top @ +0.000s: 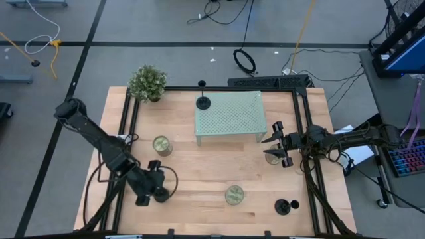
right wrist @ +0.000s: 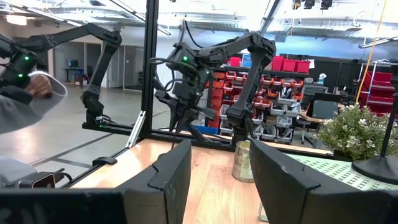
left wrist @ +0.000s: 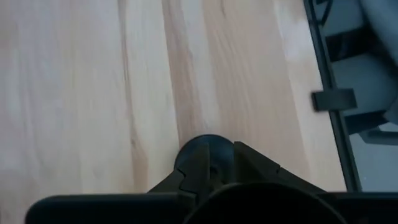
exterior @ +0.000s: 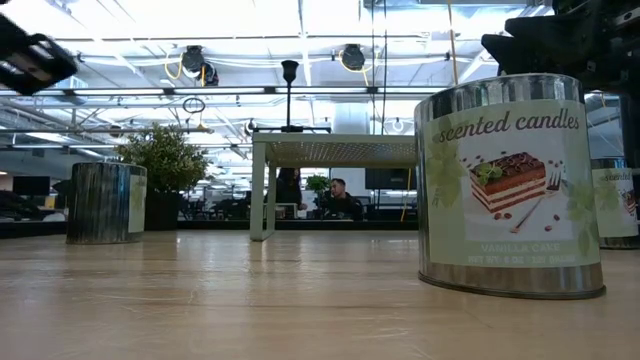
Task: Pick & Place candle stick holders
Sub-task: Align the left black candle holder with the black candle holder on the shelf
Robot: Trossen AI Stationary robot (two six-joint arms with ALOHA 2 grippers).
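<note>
Three black candle stick holders show. One stands by its disc base on the pale green rack (top: pixel 229 116), at the rack's far left corner (top: pixel 203 101), and it also shows in the low view (exterior: pixel 290 95). One stands on the table at the near right (top: pixel 285 206). The third (top: pixel 161 194) is under my left gripper (top: pixel 155 187) at the near left, and the gripper is part open. My right gripper (top: pixel 274 142) is open and level at the table's right, above a tin (top: pixel 272 158). My left gripper comes at the candle stick holder from above, fingers pointing down. The round disc base (left wrist: pixel 202 151) shows just past the part-open fingertips (left wrist: pixel 186 177). The fingers hide the stem. I cannot tell whether the base is on the table.
Greenish-gold tins stand at the left middle (top: pixel 161 145) and near middle (top: pixel 234 195), the latter large in the low view (exterior: pixel 510 185). A potted plant (top: pixel 147 83) stands at the far left corner. A black frame edges the table (top: pixel 302 119). Bare wood lies between the tins.
</note>
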